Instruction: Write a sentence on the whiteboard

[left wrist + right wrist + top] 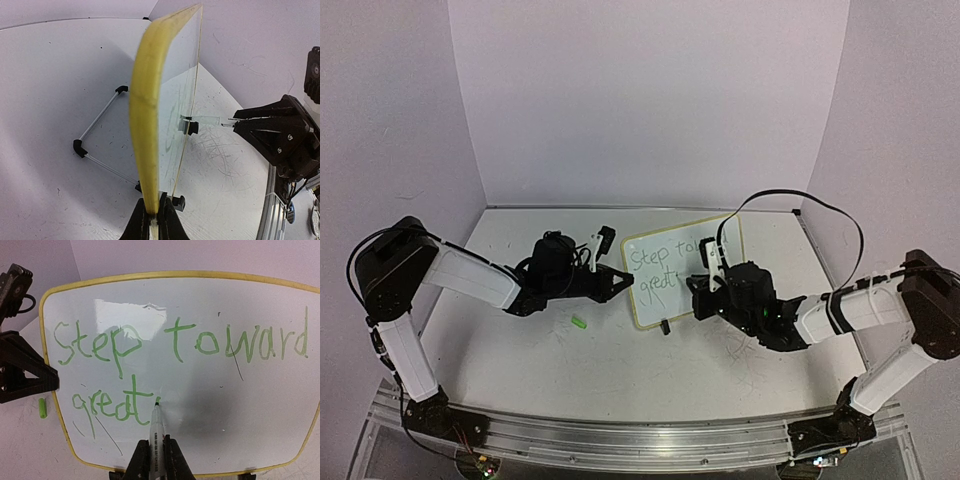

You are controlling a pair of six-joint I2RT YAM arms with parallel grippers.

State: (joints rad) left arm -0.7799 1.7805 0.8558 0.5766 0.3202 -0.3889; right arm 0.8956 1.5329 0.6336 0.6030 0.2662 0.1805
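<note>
Scuffed white tabletop (620,370) is left open before the upright yellow-rimmed whiteboard (225,405). Its left edge is pinched by the left gripper (154,215). A white marker (156,430), clamped in the right gripper (156,450), is tipped at "great" in the green sentence (177,340). Pale walls (640,100) are seen behind.

Lilac walls (650,100) — scuffed white tabletop (620,370)

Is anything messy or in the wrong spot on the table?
A small green piece, maybe a pen cap, lies loose on the table beside the whiteboard. Thin dark stray strokes cross the green writing.
</note>
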